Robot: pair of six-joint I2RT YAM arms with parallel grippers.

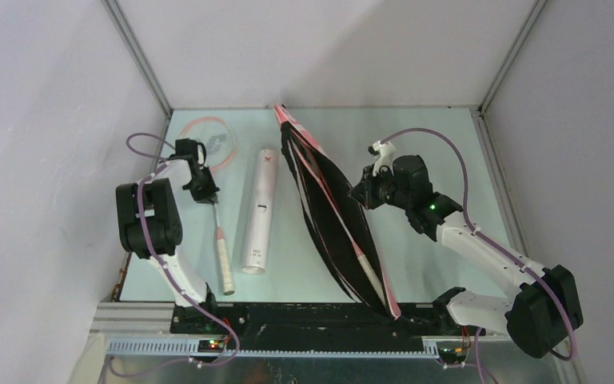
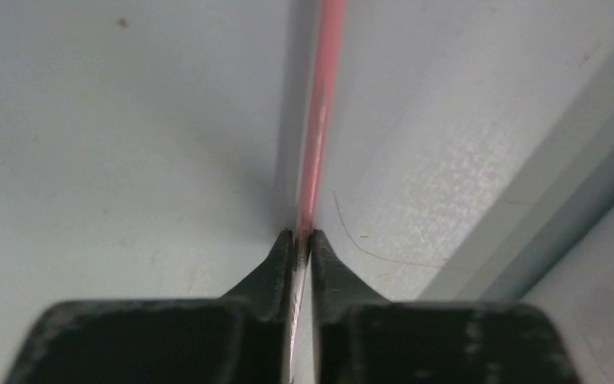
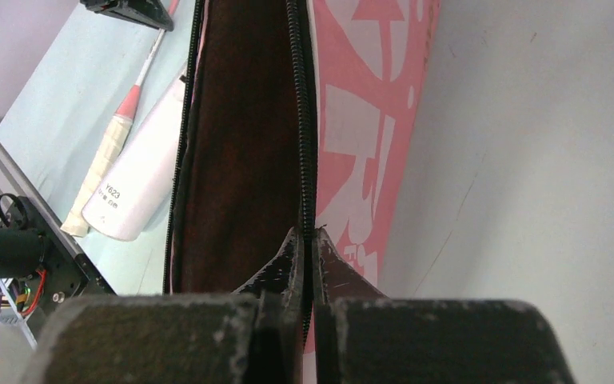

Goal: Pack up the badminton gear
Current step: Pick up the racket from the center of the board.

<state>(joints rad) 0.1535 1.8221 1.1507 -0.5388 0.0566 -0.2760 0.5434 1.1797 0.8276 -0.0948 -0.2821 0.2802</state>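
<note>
Two claws are being used at once. The thin pink shaft of one racket (image 2: 320, 96) is being pinched by the left claw (image 2: 304, 236), pressed together on it, with the racket lying on the tabletop (image 1: 344, 128) beside the white tube (image 1: 260, 208). The zipper edge of the racket bag (image 3: 368, 120) is being pinched by the right claw (image 3: 308, 234), so its mouth is being held open. Loading of the racket seems to be in hand; next it should be lifted and guided head-first into the opening.
</note>
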